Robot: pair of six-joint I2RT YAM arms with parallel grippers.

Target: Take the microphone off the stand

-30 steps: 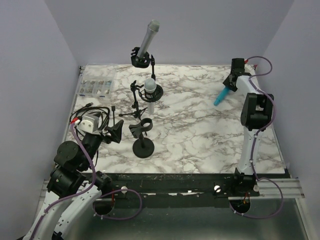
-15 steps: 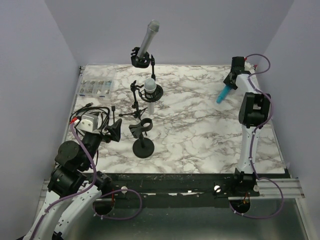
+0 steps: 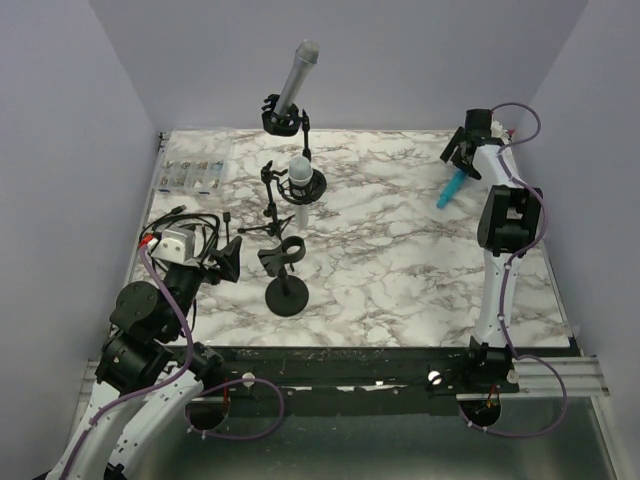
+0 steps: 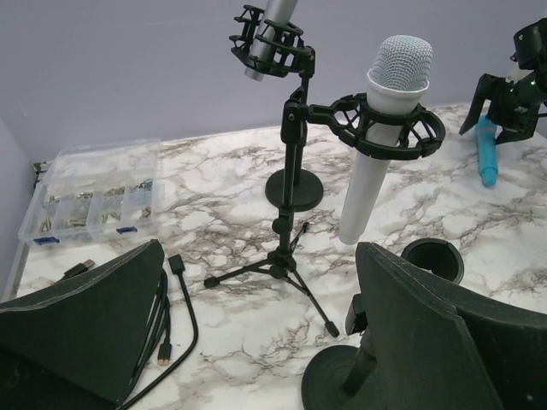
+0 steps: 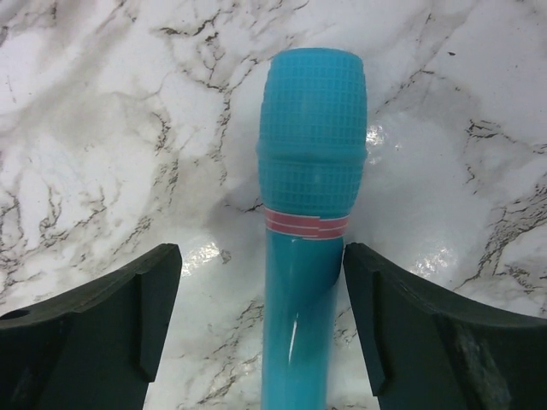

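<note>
Since the teal microphone (image 3: pixel 452 187) lies flat on the table (image 3: pixel 400 260), well apart from the empty stand (image 3: pixel 285 270), the right gripper (image 3: pixel 460 158) straddles it with jaws parted rather than clamped, and the left gripper (image 3: pixel 227 261) sits wide open, seemingly unneeded.

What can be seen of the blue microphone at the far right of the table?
The blue microphone looks like turquoise plastic, with a rounded mesh-patterned head, a pink band below it and a smooth glossy handle. It appears to lie flat on the marble table, its handle between the fingers of the open right hand, neither clearly touching it, its head past their tips.
</note>
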